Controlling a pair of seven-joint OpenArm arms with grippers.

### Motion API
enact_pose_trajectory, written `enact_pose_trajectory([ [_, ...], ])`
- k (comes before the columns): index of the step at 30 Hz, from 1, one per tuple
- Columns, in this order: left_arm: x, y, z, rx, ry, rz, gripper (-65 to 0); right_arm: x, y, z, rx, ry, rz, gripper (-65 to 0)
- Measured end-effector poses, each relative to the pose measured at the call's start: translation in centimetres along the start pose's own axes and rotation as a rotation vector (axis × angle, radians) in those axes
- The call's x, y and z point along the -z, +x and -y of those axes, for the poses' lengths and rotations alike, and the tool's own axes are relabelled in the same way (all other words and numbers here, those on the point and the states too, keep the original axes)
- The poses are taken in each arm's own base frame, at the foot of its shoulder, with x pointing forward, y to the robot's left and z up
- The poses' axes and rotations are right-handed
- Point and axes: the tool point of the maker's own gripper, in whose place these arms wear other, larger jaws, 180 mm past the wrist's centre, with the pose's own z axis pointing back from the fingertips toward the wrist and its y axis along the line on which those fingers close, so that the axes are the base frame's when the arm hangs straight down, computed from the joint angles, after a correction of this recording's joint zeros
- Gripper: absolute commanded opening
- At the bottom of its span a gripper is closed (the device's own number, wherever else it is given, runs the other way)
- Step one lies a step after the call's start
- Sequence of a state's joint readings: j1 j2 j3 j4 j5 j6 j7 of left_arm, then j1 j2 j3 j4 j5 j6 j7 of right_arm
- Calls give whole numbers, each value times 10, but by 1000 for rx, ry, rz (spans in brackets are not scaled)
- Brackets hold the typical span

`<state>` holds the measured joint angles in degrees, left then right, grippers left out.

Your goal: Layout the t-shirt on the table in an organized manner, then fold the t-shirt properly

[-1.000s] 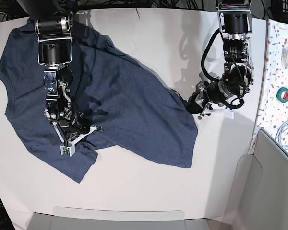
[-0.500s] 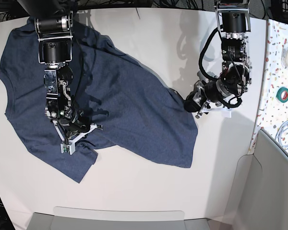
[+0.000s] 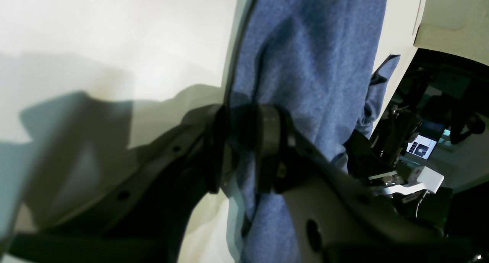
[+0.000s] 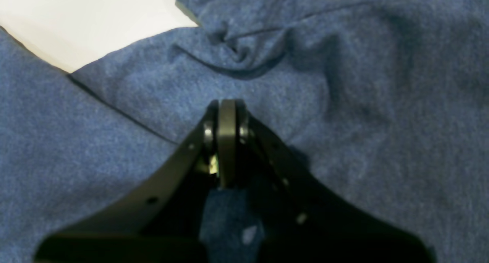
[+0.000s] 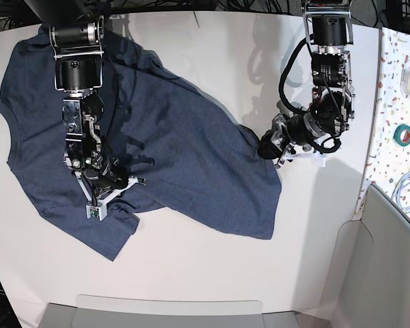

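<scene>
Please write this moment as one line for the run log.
shirt: spread, wrinkled, unfolded | left gripper: jaws around shirt edge | right gripper: jaws shut, on cloth | table: white

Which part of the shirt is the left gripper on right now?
On the white table the navy shirt lies spread, with plain tabletop beyond its base-view right edge. The left gripper straddles that edge midway along, near a small bump, far from the right gripper on the opposite, sleeve side.

Base looks straight down; wrist views hug the t-shirt (image 5: 157, 137).
</scene>
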<state>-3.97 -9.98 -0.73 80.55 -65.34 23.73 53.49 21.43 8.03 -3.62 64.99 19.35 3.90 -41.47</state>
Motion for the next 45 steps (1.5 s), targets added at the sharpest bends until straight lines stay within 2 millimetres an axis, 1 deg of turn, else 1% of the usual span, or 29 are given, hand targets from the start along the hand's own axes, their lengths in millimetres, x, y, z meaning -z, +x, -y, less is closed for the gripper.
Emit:
enact_pose_trajectory([
  [3,0,0,0,0,0,0,-526,0,0,0,0,0,0,-650],
  [5,0,0,0,0,1,0,-569,0,0,0,0,0,0,-650],
  [7,0,-1,-2,-1,6,0,-633,0,0,0,0,0,0,-650],
  [8,0,-1,-3,-1,7,-1,-650,0,0,0,0,0,0,-650],
  [12,-3,1,4,65,-32,8,-650,0,0,0,0,0,0,-650],
  [16,-22,10,-7,56,-32,52,-650,0,0,0,0,0,0,-650],
  [18,-31,18,-7,65,-28,83,-650,0,0,0,0,0,-1,-650],
  [19,-37,23,-5,82,-28,100,-650,0,0,0,0,0,-1,-650],
  [21,-48,33,6,128,-45,131,-650,0,0,0,0,1,-1,-650],
  [22,-52,36,15,149,-63,145,-650,0,0,0,0,0,0,-650],
  [24,-60,42,21,174,-74,164,-650,0,-1,0,0,-1,0,-650],
  [26,-65,43,19,195,-60,161,-650,0,-2,0,0,2,2,-650],
  [29,-72,54,12,217,-28,183,-650,0,-2,0,-1,2,1,-650],
  [33,-79,64,13,246,-15,199,-650,0,-4,0,-1,2,5,-650],
  [36,-78,62,12,265,-6,186,-647,0,-5,0,-1,2,4,-650],
  [38,-76,58,9,296,15,163,-608,0,-4,0,-1,2,4,-650],
  [40,-73,52,6,316,27,145,-546,0,-5,0,-1,2,4,-650],
  [41,-72,47,-1,310,39,134,-520,0,-5,0,-1,2,3,-650],
  [43,-73,29,-14,306,52,98,-472,0,-4,0,-1,2,3,-650],
  [45,-76,7,-23,311,59,59,-449,0,-5,0,-1,2,2,-650],
])
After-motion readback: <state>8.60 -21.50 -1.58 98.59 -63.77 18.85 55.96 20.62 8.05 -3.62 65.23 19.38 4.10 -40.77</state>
